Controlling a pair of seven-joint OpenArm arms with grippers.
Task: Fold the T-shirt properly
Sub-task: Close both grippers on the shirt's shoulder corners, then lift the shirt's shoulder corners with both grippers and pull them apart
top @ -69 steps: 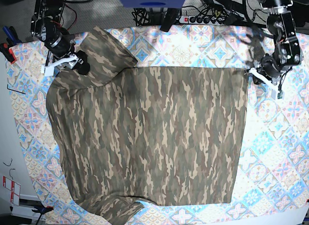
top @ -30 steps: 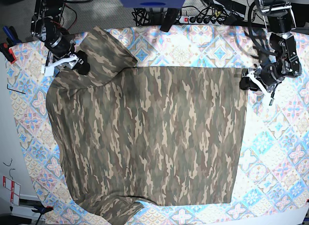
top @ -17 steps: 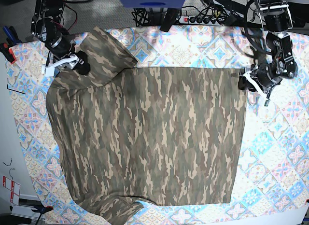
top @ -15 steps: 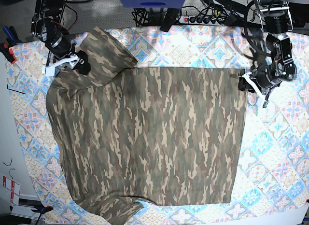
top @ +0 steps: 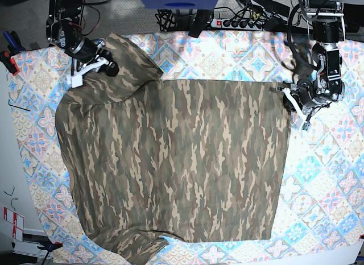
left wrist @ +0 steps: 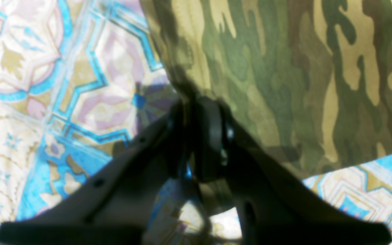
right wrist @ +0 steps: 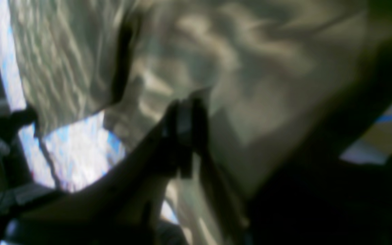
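Note:
The camouflage T-shirt (top: 176, 157) lies spread flat on the tile-patterned tablecloth (top: 324, 179), with one sleeve folded up at the far left (top: 128, 63). My right gripper (top: 99, 69) sits on the middle of that sleeve. In the blurred right wrist view its fingers (right wrist: 185, 115) are pressed together with the T-shirt (right wrist: 257, 88) draped around them. My left gripper (top: 286, 93) is at the shirt's far right corner. The left wrist view shows this gripper (left wrist: 197, 115) pinched shut on the edge of the T-shirt (left wrist: 284, 75).
A power strip (top: 242, 21) and cables lie past the table's far edge. Red and blue tool handles (top: 8, 49) stick in at the left edge. The table's front edge (top: 318, 256) runs along the bottom right.
My left gripper slid left onto the shirt's corner and closed on it. My right gripper moved up and right over the sleeve and closed; the sleeve edge shifted slightly.

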